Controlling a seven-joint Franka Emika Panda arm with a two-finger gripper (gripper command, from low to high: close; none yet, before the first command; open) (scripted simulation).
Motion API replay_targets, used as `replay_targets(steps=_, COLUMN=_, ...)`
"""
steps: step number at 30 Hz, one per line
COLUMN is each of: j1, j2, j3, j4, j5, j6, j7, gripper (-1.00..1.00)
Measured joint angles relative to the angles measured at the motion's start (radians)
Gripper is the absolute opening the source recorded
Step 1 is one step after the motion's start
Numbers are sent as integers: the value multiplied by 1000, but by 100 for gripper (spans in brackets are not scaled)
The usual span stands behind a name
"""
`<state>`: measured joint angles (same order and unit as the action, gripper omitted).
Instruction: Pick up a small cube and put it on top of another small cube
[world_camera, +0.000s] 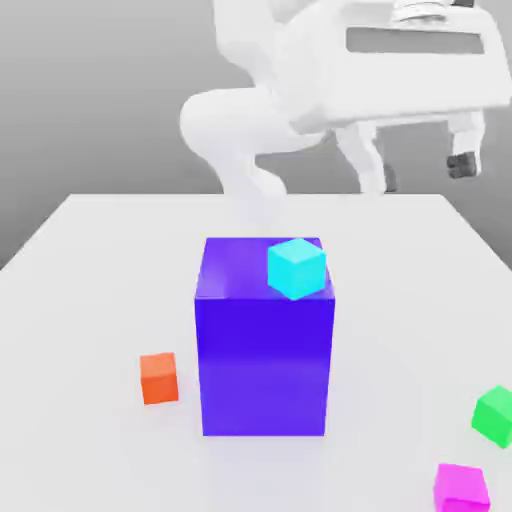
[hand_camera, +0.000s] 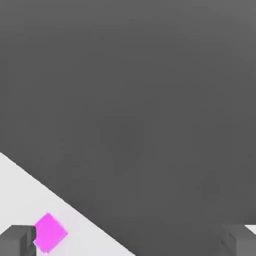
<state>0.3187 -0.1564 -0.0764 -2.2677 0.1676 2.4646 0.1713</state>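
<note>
The small magenta cube (world_camera: 461, 488) lies on the white table (world_camera: 90, 280) at the near edge, toward the exterior view's right. Just behind it and slightly further right sits the small green cube (world_camera: 494, 415). My gripper (world_camera: 420, 174) hangs high above the table's near right side. It is open, with nothing between its fingers. In the hand view the magenta cube (hand_camera: 49, 232) shows close to one finger (hand_camera: 17, 241) of my gripper (hand_camera: 128, 244), on a corner of the table (hand_camera: 20, 190).
A tall blue-violet block (world_camera: 265, 340) stands mid-table with a small cyan cube (world_camera: 296, 267) on its top, at the right front corner. A small orange cube (world_camera: 159, 378) rests on the table to the block's left. The white arm (world_camera: 250, 120) rises behind the block.
</note>
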Motion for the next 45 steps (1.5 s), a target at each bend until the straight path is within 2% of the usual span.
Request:
replay_targets(steps=7, j1=75, j2=248, j3=35, j4=11, j5=-4, j6=72, j7=-199, gripper=0)
replay_targets(steps=15, j1=133, j2=519, j3=61, j4=21, j5=-134, j6=163, j7=-336, gripper=0)
replay_targets(steps=19, j1=141, j2=663, j3=63, j4=48, j5=-151, j6=264, j7=-349, gripper=0)
replay_targets(steps=20, j1=140, j2=690, j3=63, j4=53, j5=-150, j6=284, j7=-350, gripper=-100)
replay_targets(steps=27, j1=140, j2=691, j3=63, j4=54, j5=-151, j6=283, j7=-350, gripper=-100)
replay_targets(steps=31, j1=144, j2=567, j3=62, j4=25, j5=-155, j6=187, j7=-348, gripper=-100)
replay_targets(steps=37, j1=257, j2=367, j3=172, j4=-114, j5=-198, j6=123, j7=-391, gripper=-100)
replay_targets(steps=39, j1=280, j2=362, j3=194, j4=-140, j5=-212, j6=145, j7=-397, gripper=-100)
replay_targets(steps=42, j1=295, j2=448, j3=188, j4=-142, j5=-241, j6=232, j7=-381, gripper=-100)
replay_targets(steps=43, j1=298, j2=472, j3=184, j4=-141, j5=-248, j6=255, j7=-375, gripper=100)
replay_targets(steps=45, j1=298, j2=472, j3=184, j4=-141, j5=-248, j6=255, j7=-375, gripper=100)
